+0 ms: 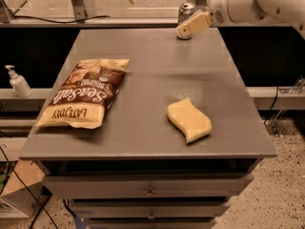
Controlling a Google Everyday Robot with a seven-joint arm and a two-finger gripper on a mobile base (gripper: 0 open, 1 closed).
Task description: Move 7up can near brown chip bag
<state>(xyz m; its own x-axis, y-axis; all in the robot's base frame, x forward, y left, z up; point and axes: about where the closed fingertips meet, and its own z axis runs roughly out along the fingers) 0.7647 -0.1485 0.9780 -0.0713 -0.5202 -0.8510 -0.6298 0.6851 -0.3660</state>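
Observation:
The 7up can [185, 11] stands upright at the far edge of the grey table [143, 128], right of centre; its silver top, upper body and bottom rim show. My gripper [186, 30] reaches in from the upper right on its white arm and sits right in front of the can, covering part of its body. I cannot tell whether it touches the can. The brown chip bag [82, 97] lies flat at the table's left side, far from the can.
A pale yellow wavy sponge [189, 119] lies at the table's right front. A pump bottle [18, 81] stands on a ledge left of the table. Drawers sit under the tabletop. A rail runs behind the far edge.

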